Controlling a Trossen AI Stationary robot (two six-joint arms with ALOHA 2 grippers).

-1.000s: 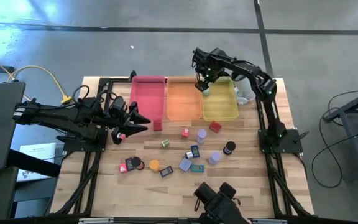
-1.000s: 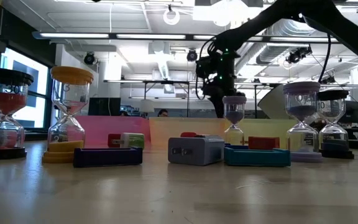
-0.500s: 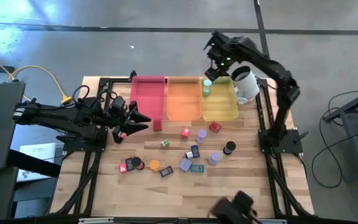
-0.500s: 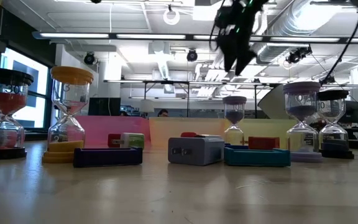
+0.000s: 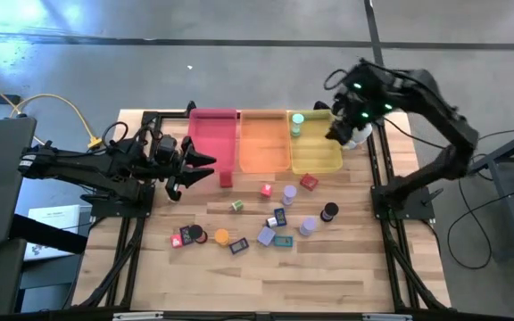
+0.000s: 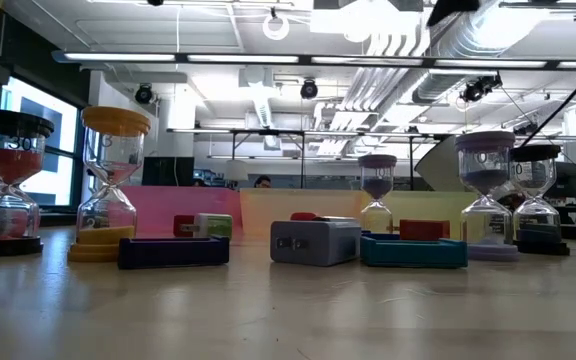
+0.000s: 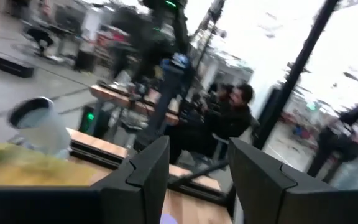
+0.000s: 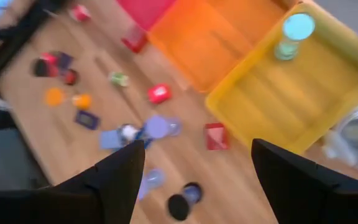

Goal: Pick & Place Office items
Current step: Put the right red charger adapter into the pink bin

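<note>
High view: right gripper (image 5: 342,127), empty and open, is recorded withdrawn rightward from the yellow tray (image 5: 324,159), where a green timer (image 5: 297,122) has been deposited; left gripper (image 5: 202,166), part-open, empty.

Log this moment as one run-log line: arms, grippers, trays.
left gripper: open, empty, beside pink tray | right gripper: open, empty, near white cup | yellow tray: green timer inside
</note>
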